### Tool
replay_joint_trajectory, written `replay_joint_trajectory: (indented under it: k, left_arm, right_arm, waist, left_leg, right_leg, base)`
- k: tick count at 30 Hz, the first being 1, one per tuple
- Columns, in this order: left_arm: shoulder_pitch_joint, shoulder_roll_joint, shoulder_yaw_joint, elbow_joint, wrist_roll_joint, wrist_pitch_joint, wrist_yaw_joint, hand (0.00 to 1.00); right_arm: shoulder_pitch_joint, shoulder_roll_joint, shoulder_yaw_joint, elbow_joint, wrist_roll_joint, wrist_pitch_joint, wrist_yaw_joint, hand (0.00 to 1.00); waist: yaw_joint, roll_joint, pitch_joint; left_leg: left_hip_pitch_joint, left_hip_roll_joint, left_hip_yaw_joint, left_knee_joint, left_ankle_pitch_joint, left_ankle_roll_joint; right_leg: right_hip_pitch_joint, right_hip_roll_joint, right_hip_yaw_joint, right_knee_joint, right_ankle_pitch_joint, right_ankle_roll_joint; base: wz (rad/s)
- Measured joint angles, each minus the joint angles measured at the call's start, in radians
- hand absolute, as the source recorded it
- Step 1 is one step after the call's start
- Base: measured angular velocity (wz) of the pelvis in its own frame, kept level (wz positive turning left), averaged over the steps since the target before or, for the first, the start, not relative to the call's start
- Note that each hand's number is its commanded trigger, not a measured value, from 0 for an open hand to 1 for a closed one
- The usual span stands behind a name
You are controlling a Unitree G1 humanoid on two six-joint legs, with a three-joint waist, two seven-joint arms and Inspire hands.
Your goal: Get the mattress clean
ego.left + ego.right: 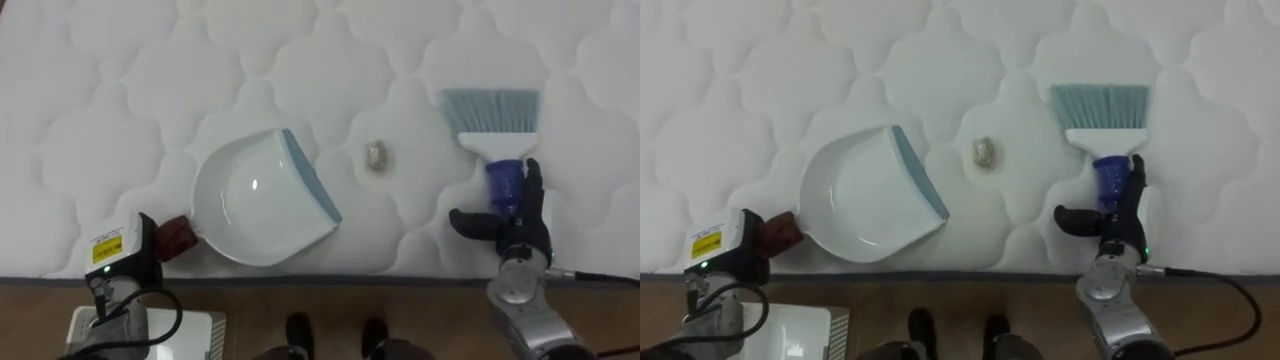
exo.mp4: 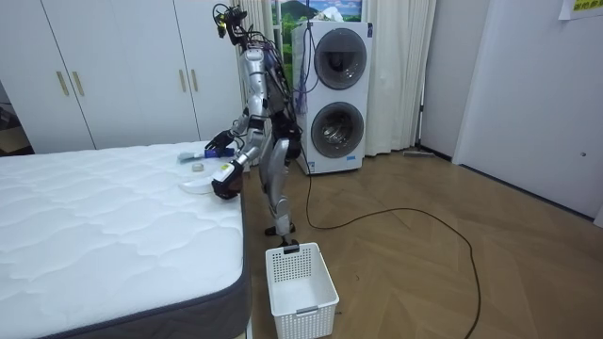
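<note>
Open right hand at brush's blue handle, dustpan [image 1: 255, 200] held by its handle in left hand [image 1: 143, 262]. Ahead-left of right hand, between both tools: 1 small lump [image 1: 377, 155] on mattress [image 1: 100, 100].

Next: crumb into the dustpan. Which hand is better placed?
Right. The right hand is at the brush handle, bristles just right of the crumb; the dustpan opens toward the crumb from its left, with the left hand at the handle.
</note>
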Motion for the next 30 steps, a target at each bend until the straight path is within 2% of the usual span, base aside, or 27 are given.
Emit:
replay_joint_trajectory:
  k: [3, 4, 10, 13, 17, 22, 27, 30]
  left_arm:
    - [-0.005, 0.001, -0.002, -0.003, 0.000, 0.000, 0.001, 1.00]
    - [-0.006, 0.001, -0.002, -0.003, 0.001, 0.000, 0.001, 1.00]
    - [-0.024, 0.014, -0.003, -0.004, 0.024, 0.001, 0.004, 1.00]
    - [-0.025, 0.014, -0.006, -0.015, 0.027, 0.004, 0.004, 1.00]
    - [-0.029, 0.015, -0.006, -0.034, 0.028, 0.025, -0.011, 1.00]
    - [-0.032, 0.016, -0.006, -0.046, 0.028, 0.039, -0.024, 1.00]
    - [-0.032, 0.016, -0.006, -0.075, 0.046, 0.068, -0.031, 1.00]
    - [-0.032, 0.016, -0.006, -0.077, 0.047, 0.070, -0.032, 1.00]
  right_arm:
    - [-0.005, -0.002, 0.000, 0.013, 0.000, 0.000, 0.002, 0.00]
    - [-0.006, -0.002, 0.000, 0.015, -0.001, 0.000, 0.004, 0.00]
    - [-0.033, -0.020, 0.000, 0.054, -0.011, 0.004, 0.020, 0.00]
    - [-0.045, -0.034, 0.002, 0.079, -0.014, 0.017, 0.027, 0.00]
    - [-0.051, -0.041, 0.003, 0.121, -0.026, 0.036, 0.043, 0.00]
    - [-0.075, -0.043, 0.003, 0.158, -0.013, 0.046, 0.066, 0.00]
    - [-0.086, -0.050, 0.003, 0.181, -0.006, 0.063, 0.080, 0.00]
    - [-0.096, -0.050, 0.005, 0.200, -0.005, 0.066, 0.087, 0.00]
  waist:
    - [0.001, -0.012, 0.0073]
    - [0.001, -0.012, 0.0075]
    - [0.003, -0.012, 0.0074]
    - [0.018, -0.012, 0.0074]
    - [0.035, -0.010, 0.0063]
    - [0.034, -0.010, 0.0060]
    - [0.036, -0.009, 0.0055]
    - [0.036, -0.009, 0.0054]
  left_leg:
    - [0.000, -0.004, 0.000, 0.005, -0.001, 0.001]
    - [-0.001, -0.003, 0.000, 0.006, -0.002, 0.003]
    - [-0.024, -0.001, -0.005, 0.022, -0.002, 0.003]
    - [-0.026, -0.001, -0.002, 0.022, -0.005, 0.007]
    - [-0.031, 0.002, -0.003, 0.023, -0.005, 0.007]
    - [-0.034, 0.002, -0.005, 0.026, -0.005, 0.007]
    - [-0.037, 0.002, -0.010, 0.034, -0.005, 0.007]
    - [-0.036, 0.002, -0.011, 0.037, -0.005, 0.007]
  right_leg:
    - [-0.004, -0.006, 0.000, 0.014, -0.007, 0.001]
    - [-0.004, -0.005, -0.001, 0.014, -0.007, 0.001]
    - [-0.019, -0.005, -0.009, 0.023, -0.007, 0.001]
    - [-0.028, -0.006, -0.005, 0.033, -0.007, 0.000]
    - [-0.032, -0.005, -0.009, 0.035, -0.006, -0.002]
    - [-0.031, -0.006, -0.013, 0.035, -0.006, -0.002]
    - [-0.031, -0.007, -0.017, 0.040, -0.006, -0.002]
    - [-0.030, -0.007, -0.017, 0.049, -0.006, -0.002]
  base:
    - [0.05]
    - [0.04]
    - [0.03]
    - [0.00]
    - [0.00]
    - [0.00]
    - [0.02]
    - [0.00]
